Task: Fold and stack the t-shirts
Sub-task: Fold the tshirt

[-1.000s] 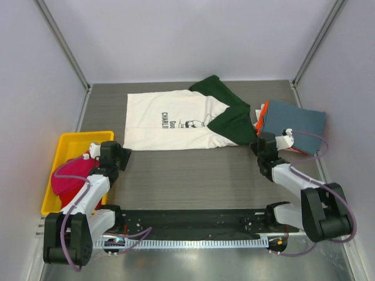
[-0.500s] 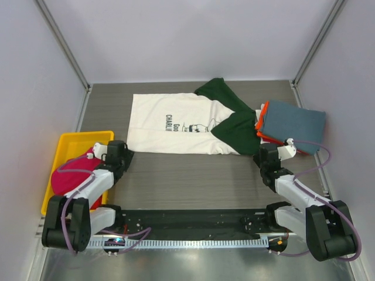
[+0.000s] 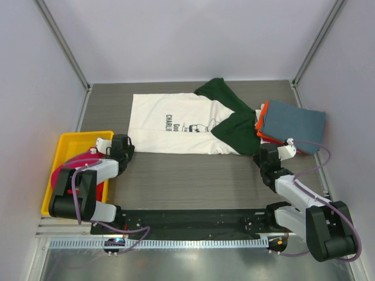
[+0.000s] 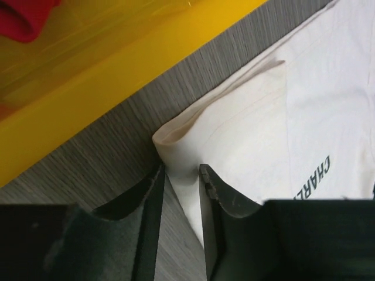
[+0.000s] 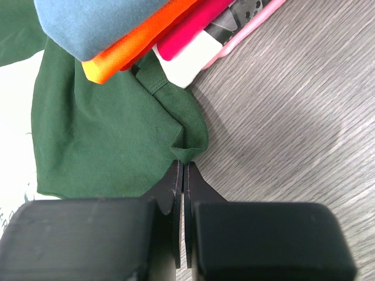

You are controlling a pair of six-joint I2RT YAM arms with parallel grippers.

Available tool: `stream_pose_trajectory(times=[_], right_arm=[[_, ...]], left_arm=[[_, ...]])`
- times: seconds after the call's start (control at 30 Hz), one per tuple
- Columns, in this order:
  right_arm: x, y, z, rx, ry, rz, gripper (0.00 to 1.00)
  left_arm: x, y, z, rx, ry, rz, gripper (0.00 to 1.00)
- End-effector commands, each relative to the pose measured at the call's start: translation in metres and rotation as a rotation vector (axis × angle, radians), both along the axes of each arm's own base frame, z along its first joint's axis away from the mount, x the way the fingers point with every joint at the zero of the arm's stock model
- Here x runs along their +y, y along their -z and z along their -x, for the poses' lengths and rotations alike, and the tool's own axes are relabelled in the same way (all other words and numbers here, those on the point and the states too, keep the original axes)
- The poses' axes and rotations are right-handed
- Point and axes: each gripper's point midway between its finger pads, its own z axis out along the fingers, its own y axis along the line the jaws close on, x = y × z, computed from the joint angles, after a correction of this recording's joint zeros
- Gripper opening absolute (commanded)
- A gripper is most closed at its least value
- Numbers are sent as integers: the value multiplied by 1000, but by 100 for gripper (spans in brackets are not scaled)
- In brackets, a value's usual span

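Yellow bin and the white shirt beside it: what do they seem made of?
The bin: probably hard plastic, smooth and slightly glossy, with soft reflections on its wall. The shirt: soft matte cloth, perhaps cotton knit; it lies limp, with a folded hem and faint creases.

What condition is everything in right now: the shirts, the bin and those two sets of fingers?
cream t-shirt: flat on the table, partly folded
stack of shirts: folded, slate-blue on top
red shirt: bunched up in the yellow bin
left fingers: apart, straddling the cream t-shirt's corner
right fingers: shut, pinching the green sleeve at its edge
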Motion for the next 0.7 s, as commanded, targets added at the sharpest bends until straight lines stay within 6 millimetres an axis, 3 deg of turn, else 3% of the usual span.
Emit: stream_pose_trajectory(times=[0.0, 0.03, 0.1, 0.23, 0.27, 0.33, 0.43, 0.53, 0.6, 0.67], right_arm=[[-5, -9, -2, -36, 16, 23, 1], [-5, -10, -2, -40, 19, 22, 1], [-5, -11, -2, -43, 22, 21, 1], [-7, -9, -3, -28, 40, 17, 1], [-7, -13, -6, -31, 45, 17, 1], [-8, -15, -6, -16, 53, 20, 1], [-12, -31, -7, -17, 67, 42, 1], [-15, -60, -11, -42, 74, 68, 1], [-17, -66, -8, -38, 74, 77, 1], [-17, -63, -3, -16, 70, 77, 1]], left_arm=[[11, 0, -4, 9, -43, -54, 26], [13, 2, -1, 25, -51, -66, 11], [15, 3, 0, 30, -58, -70, 0], [12, 3, 0, 53, -41, -71, 0], [12, -6, -7, 48, -32, -77, 0], [14, -7, 0, 108, -25, -103, 0], [18, -36, -6, 93, -27, -136, 0], [23, -68, -4, 43, -26, -167, 0], [26, -83, 3, 19, -28, -180, 0], [27, -83, 10, 25, -28, -181, 0]])
